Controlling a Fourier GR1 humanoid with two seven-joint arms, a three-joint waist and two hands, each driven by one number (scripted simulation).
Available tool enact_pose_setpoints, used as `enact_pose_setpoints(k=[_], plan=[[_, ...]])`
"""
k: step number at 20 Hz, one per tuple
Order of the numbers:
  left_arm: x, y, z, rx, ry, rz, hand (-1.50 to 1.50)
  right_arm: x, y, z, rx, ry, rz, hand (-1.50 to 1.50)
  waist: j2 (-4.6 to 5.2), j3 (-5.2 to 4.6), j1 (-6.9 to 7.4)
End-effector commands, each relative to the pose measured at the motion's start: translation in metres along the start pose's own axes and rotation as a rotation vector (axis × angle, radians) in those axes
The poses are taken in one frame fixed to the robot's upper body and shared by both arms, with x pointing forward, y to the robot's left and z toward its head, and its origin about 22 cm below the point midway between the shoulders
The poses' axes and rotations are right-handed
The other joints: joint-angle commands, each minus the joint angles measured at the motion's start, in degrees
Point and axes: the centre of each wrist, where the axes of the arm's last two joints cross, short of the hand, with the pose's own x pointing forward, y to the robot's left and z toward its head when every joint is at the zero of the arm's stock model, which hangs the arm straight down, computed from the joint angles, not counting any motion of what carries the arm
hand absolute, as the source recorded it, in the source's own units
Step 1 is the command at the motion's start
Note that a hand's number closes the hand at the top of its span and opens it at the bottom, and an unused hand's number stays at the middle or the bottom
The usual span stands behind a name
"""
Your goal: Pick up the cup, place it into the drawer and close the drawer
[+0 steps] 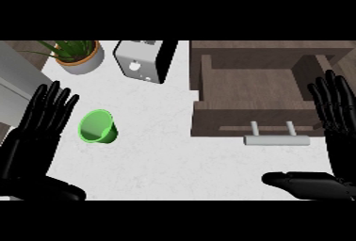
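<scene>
Head view looks steeply down on a white counter (173,155), and both hands come in from the lower edge. At the far left the left hand (35,136) lies flat with its fingers straight and spread, pointing up and slightly rightward, its thumb (52,190) stretched along the bottom edge; it holds nothing. Just to the right of those fingers, apart from them, one green cup (97,126) stands upright on the counter with its open mouth facing the viewer. Beyond the left hand's fingertips stands one potted plant (78,55), and to the right of that one white and black toaster (146,60). Further right, one wooden drawer (254,89) stands pulled open, nothing visible inside, with one pale handle (276,139) on its front panel. At the far right the right hand (337,136) is also open, fingers straight and spread upward over the drawer's right side, thumb (299,181) pointing left below the handle. The cup sits well apart from the drawer, nearer the left hand.
</scene>
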Motion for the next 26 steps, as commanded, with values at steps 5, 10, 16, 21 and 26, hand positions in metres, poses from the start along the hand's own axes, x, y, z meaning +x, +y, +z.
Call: enact_pose_setpoints(k=[5, 10, 16, 21, 26], plan=[[-0.036, 0.049, 0.022, 0.116, 0.094, -0.016, -1.5, 0.01, 0.008, 0.013, 0.023, 0.008, -0.011, -1.5, -0.02, 0.0, -0.3], [-0.072, 0.063, 0.018, 0.171, 0.118, -0.112, -1.5, -0.004, -0.014, 0.009, 0.014, -0.02, -0.003, -1.5, 0.12, 0.0, -0.54], [-0.098, 0.078, 0.049, 0.215, 0.168, -0.145, -1.5, -0.022, 0.006, 0.009, 0.016, -0.009, 0.013, -1.5, 0.06, 0.01, -0.09], [-0.109, 0.109, 0.054, 0.257, 0.202, -0.185, -1.5, 0.002, -0.031, 0.004, 0.024, -0.012, 0.003, -1.5, 0.03, 0.0, -0.38], [-0.141, 0.118, 0.046, 0.276, 0.241, -0.186, -1.5, -0.01, -0.01, -0.007, 0.019, 0.002, 0.011, -1.5, 0.06, 0.0, -0.27]])
